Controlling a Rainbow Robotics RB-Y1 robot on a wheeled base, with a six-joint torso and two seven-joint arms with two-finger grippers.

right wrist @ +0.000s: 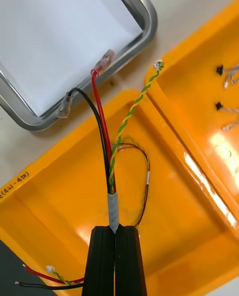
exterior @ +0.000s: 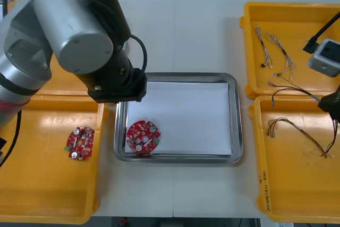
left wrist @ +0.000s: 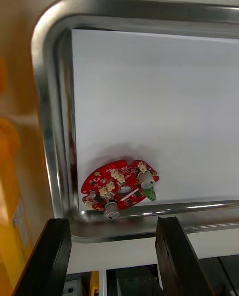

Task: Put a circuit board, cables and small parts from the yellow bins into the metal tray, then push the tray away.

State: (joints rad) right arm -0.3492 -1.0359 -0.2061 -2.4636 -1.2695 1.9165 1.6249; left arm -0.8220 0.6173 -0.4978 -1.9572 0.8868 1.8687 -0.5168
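The right hand (right wrist: pixel 115 228) is closed on a cable bundle (right wrist: pixel 102 126), its black fingers (right wrist: pixel 102 261) pressed together around the bundle's pale sleeve. From that grip a red strand, a black strand and a twisted yellow-and-green strand run away from the fingers and fan apart. Beneath the hand lies the yellow near right bin (right wrist: pixel 55 191). Just past the fingertips a thin looped cable (right wrist: pixel 145 161) rests on its floor. Farther out from the hand, the clear-capped ends of the red and black strands show over the rim of the metal tray (right wrist: pixel 147 17). Off to one side of the held bundle, the far right bin (right wrist: pixel 199 76) holds pale twisted cables (right wrist: pixel 228 80).

The left hand (left wrist: pixel 112 221) is open, its two fingers (left wrist: pixel 57 256) standing well apart. Just beyond them, and between the two, a round red circuit board (left wrist: pixel 119 191) lies flat on the white lining in a corner of the tray, close to the rim. Past the board the lining stretches on to the tray's farther rim. In the front view the left arm hangs over the tray's far left corner. Out to the side of that hand, a second circuit board (exterior: pixel 80 142) lies in the near left bin (exterior: pixel 48 184), beside the tray.
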